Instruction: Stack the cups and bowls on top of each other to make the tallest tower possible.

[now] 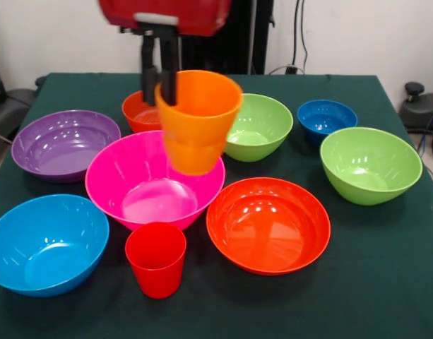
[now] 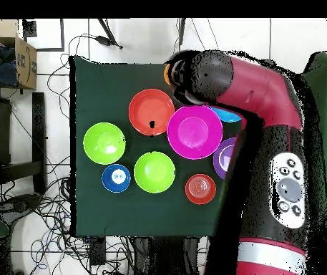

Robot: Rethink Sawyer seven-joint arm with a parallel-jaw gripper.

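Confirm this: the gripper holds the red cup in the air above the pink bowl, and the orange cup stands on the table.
Colours are swapped. In the front view the gripper holds the orange cup by its rim above the pink bowl; the red cup stands on the table.

The front view faces the robot across the table, angled down, close to the bowls. The overhead view looks straight down from high up, robot base at bottom. Both share the table top.

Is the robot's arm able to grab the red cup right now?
Probably not yet: the gripper is already shut on the orange cup. The red cup itself stands upright with nothing on it.
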